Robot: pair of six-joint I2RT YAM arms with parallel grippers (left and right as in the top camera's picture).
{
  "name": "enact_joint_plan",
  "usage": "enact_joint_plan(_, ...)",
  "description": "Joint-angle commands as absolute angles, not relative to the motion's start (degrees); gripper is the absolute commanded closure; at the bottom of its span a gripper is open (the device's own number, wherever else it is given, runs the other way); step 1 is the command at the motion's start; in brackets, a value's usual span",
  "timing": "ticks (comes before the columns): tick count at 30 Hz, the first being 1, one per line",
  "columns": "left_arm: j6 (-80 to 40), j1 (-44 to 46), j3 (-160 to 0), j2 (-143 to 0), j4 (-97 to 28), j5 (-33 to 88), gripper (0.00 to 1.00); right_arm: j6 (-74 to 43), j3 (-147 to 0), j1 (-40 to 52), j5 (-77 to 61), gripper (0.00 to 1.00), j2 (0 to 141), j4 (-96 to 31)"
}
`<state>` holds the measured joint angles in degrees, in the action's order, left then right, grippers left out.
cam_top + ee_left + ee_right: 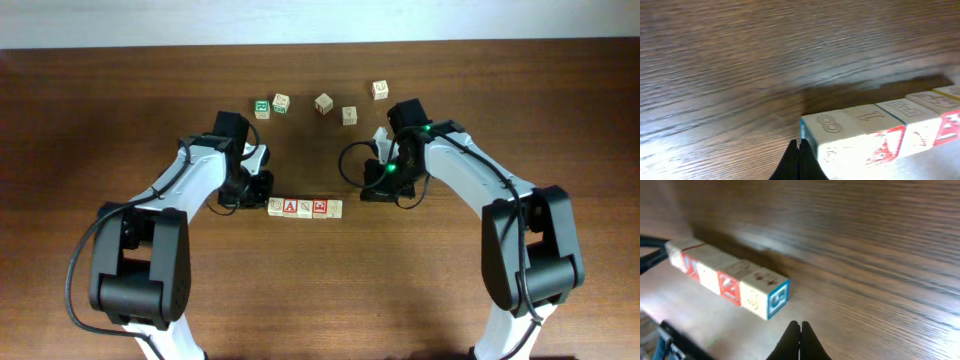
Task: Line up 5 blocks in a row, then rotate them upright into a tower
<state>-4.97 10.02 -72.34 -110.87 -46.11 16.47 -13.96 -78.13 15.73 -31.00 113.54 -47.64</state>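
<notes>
1. The left gripper point(799, 154) has its jaws pressed together and holds nothing. The tips sit just beside the left end of the row of five letter blocks point(305, 207); contact cannot be told.
2. The right gripper point(800, 332) also has its jaws closed and empty, near the blue-faced block point(771, 296) at the row's right end but apart from it.
3. The row lies mid-bench point(100, 100) between the grippers, the blocks touching.
4. A red "A" block point(290, 207) reads clearly; the blue letter is too blurred to read.
5. Toward the far edge stand a green-printed cube point(262, 108) and four pale cubes point(323, 103), scattered apart.
</notes>
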Motion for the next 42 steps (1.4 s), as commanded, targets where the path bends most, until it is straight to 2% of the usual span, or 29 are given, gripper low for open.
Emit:
enact_joint_plan(1, -3.36, 10.07, -73.12, -109.80, -45.65, 19.73, 1.00, -10.68, -77.93, 15.68, -34.33, 0.95, 113.84, -47.09)
enact_joint_plan(10, -2.98, 10.07, -73.12, -109.80, -45.47, 15.18, 1.00, -5.74, -74.59, 10.83, -42.78, 0.96, 113.84, -44.31)
enact_joint_plan(19, -2.96, 10.07, -71.16, -109.80, -45.67, 14.59, 1.00, -9.91, -60.01, 10.74, -47.20, 0.95, 113.84, -23.86)
enact_joint_plan(42, -2.98, 10.07, -70.30, -109.80, -43.64, 20.18, 1.00, -14.20, -60.01, 11.84, -46.54, 0.95, 113.84, -20.51)
